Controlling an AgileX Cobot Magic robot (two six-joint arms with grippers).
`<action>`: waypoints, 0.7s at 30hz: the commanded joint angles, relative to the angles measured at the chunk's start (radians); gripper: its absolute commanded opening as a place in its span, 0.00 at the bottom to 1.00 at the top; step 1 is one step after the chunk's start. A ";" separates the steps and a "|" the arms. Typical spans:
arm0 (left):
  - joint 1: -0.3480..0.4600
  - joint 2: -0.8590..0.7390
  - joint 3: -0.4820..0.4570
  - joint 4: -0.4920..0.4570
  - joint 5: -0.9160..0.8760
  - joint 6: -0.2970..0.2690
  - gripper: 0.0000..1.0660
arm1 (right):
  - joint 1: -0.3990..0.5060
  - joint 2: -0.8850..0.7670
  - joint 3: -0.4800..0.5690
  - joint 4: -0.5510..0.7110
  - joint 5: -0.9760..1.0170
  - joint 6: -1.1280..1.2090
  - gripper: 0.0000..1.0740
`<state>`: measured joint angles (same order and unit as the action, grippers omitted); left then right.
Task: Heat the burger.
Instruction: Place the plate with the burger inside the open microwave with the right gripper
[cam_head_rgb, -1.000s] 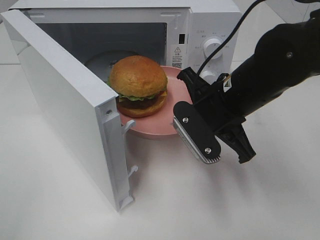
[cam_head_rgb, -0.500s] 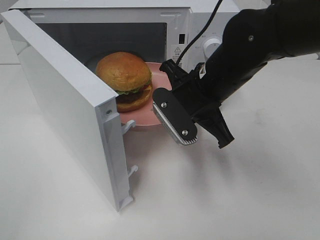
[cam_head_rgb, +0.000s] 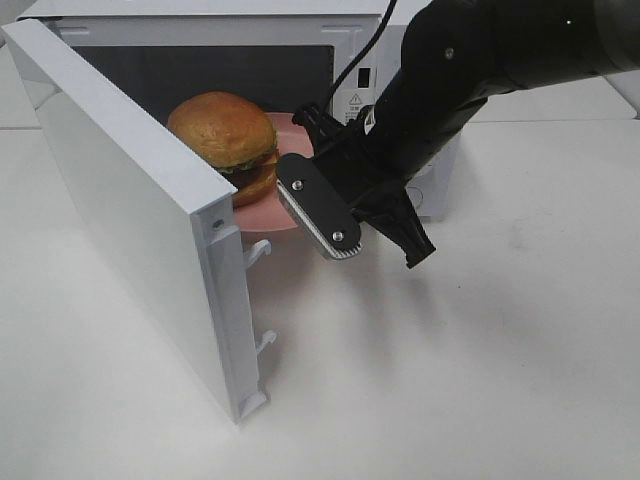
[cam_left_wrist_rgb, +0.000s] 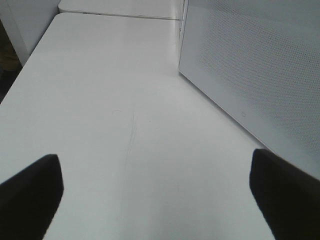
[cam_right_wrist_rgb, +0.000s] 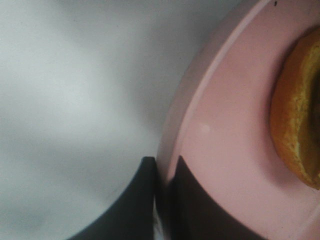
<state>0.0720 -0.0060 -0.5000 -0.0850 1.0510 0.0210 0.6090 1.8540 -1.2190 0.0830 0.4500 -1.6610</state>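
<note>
Right tool (cam_right_wrist_rgb: 162, 172), pinched on the plate (cam_right_wrist_rgb: 220, 125) rim, holds the burger (cam_head_rgb: 222, 130) ahead of it, toward the microwave (cam_head_rgb: 250, 8) cavity; left tool (cam_left_wrist_rgb: 155, 195), spread, stands farther away.

A round burger (cam_head_rgb: 222, 130) with a golden-brown bun sits on a flat pink plate (cam_head_rgb: 265, 215) at the mouth of the white box microwave oven (cam_head_rgb: 250, 10), which stands at the back of the white tabletop (cam_head_rgb: 450, 380). The oven's open door (cam_head_rgb: 130, 200) juts forward, left of the plate. The right gripper's (cam_right_wrist_rgb: 165, 170) fingers (cam_right_wrist_rgb: 140, 200) pinch the plate's right rim.
</note>
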 joint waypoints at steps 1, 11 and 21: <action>-0.005 -0.020 0.002 -0.006 -0.015 0.002 0.87 | -0.009 0.022 -0.075 -0.012 -0.035 0.022 0.00; -0.005 -0.020 0.002 -0.006 -0.015 0.003 0.87 | -0.009 0.086 -0.172 -0.014 -0.013 0.024 0.00; -0.005 -0.020 0.002 -0.006 -0.015 0.001 0.87 | -0.009 0.180 -0.307 -0.033 0.018 0.075 0.00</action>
<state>0.0720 -0.0060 -0.5000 -0.0850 1.0510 0.0210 0.6090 2.0310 -1.4870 0.0570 0.5080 -1.6140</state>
